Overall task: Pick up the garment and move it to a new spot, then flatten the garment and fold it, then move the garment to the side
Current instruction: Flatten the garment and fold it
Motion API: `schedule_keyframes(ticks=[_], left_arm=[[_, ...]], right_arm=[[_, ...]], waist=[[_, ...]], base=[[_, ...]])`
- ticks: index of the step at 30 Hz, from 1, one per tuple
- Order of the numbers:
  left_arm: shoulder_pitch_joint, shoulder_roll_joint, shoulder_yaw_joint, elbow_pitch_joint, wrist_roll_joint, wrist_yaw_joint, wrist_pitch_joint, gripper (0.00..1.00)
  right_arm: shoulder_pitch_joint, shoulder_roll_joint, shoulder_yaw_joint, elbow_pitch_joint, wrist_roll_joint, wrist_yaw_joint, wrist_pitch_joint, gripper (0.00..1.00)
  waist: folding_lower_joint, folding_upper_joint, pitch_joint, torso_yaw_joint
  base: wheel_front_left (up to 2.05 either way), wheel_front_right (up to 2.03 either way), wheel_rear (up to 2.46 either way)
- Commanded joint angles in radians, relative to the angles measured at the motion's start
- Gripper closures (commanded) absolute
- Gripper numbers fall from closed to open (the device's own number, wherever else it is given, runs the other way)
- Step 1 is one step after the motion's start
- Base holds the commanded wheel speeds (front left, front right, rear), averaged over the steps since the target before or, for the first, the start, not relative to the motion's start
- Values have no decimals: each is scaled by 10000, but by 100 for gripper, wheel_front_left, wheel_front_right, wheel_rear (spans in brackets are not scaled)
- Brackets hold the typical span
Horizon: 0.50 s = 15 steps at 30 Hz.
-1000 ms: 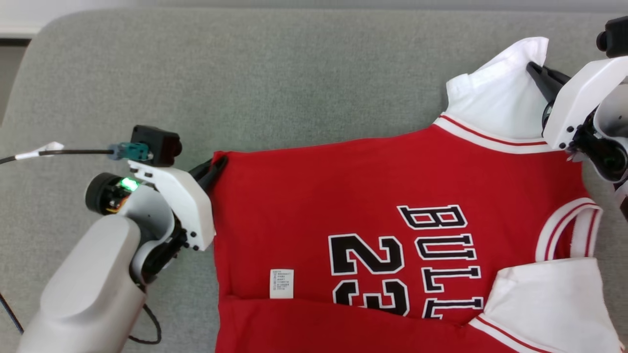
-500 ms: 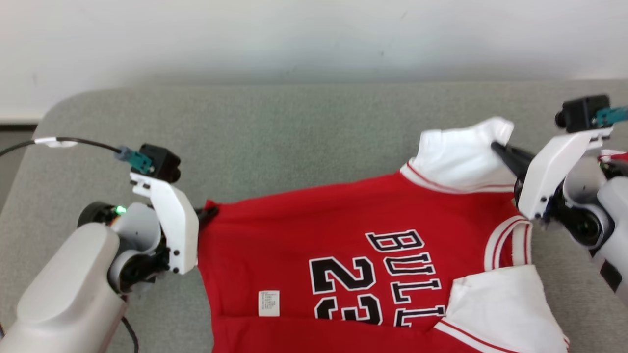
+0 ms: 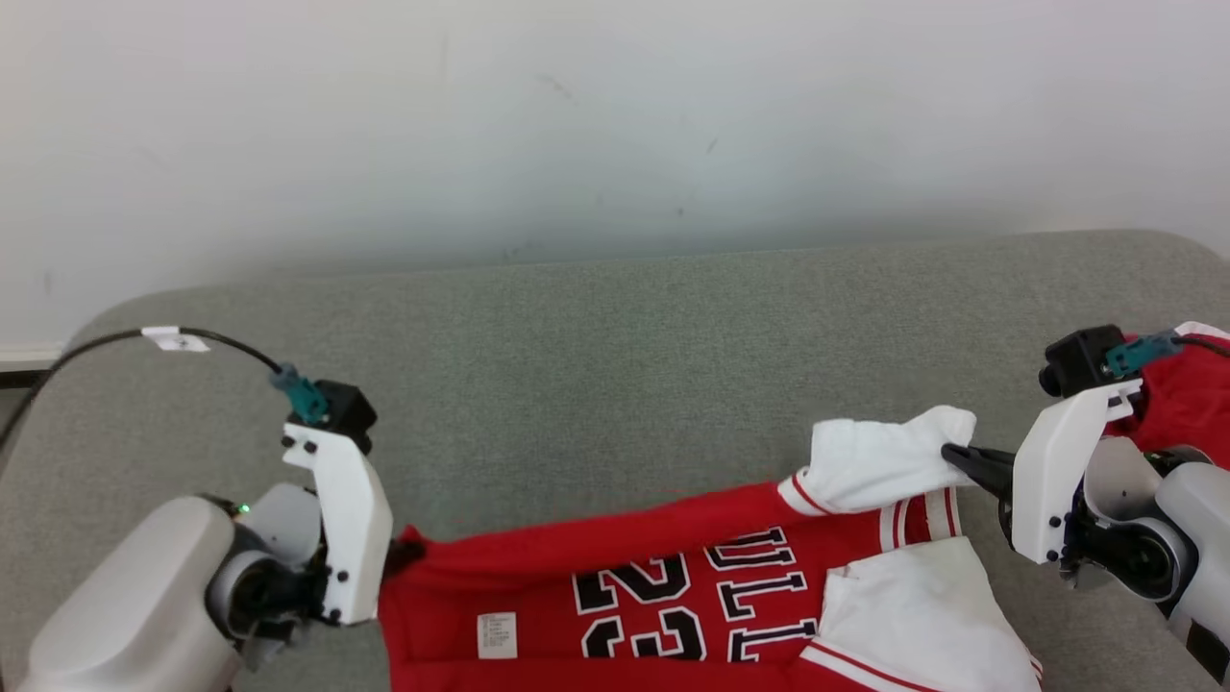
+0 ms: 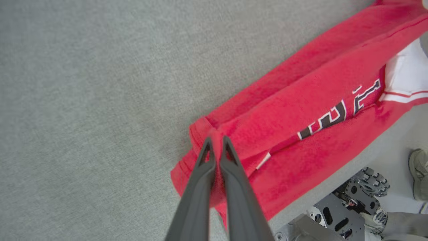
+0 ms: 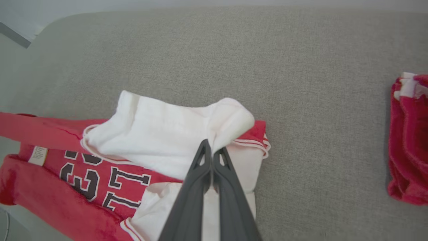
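Observation:
The garment point(image 3: 663, 567) is a red jersey with white sleeves and black lettering, lying on the grey cushion point(image 3: 596, 365) at the near edge of the head view. My left gripper point(image 3: 405, 556) is shut on the jersey's red hem corner, and the left wrist view has its fingertips point(image 4: 204, 152) pinching a fold of the garment point(image 4: 301, 110). My right gripper point(image 3: 953, 454) is shut on the white sleeve's tip. In the right wrist view that gripper point(image 5: 210, 147) clamps the sleeve cloth of the garment point(image 5: 160, 134). The edge between the two grips is raised and taut.
A second red cloth bundle point(image 5: 408, 140) lies on the cushion to the right, also seen behind my right wrist point(image 3: 1187, 404). A pale wall point(image 3: 577, 125) stands behind the cushion. The left wrist view shows the robot base point(image 4: 334, 211) and a shoe point(image 4: 419, 174) on the floor.
The head camera has tilted up, bringing the wall into view. Both grippers keep their grips and have drawn the garment's far edge back toward me, so less of its front shows.

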Motion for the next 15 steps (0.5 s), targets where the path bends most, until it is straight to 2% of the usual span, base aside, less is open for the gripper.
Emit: schedule_keyframes(ticks=[1, 8, 9, 12, 13, 14, 15], left_arm=[[262, 66, -161, -3, -223, -16, 272, 100], [476, 300, -687, -260, -664, -11, 810, 100], [497, 319, -735, -256, -667, -12, 808, 100], [532, 332, -859, -193, -749, -12, 791, 100], [527, 332, -898, -180, -749, -13, 775, 95], [527, 332, -898, -180, -749, -13, 775, 95], [521, 320, -971, -154, -828, -13, 721, 48]], right_arm=[[225, -104, 120, -57, 180, 0, 125, 100], [553, -225, 550, -153, 420, 0, 646, 100], [580, -225, 591, -162, 463, 0, 689, 98], [709, -200, 737, -152, 571, 0, 883, 60], [706, -198, 767, -138, 596, 0, 934, 49], [706, -198, 767, -138, 596, 0, 934, 49], [735, -192, 830, -111, 671, 0, 1062, 0]], waist=[[1, 0, -49, -66], [1, 0, 1, -90], [1, 0, 4, -88], [1, 0, 16, -79], [1, 0, 26, -76], [1, 0, 26, -76], [1, 0, 35, -75]], base=[[0, 0, 0], [0, 0, 0], [0, 0, 0], [0, 0, 0], [0, 0, 0], [0, 0, 0], [0, 0, 0]])
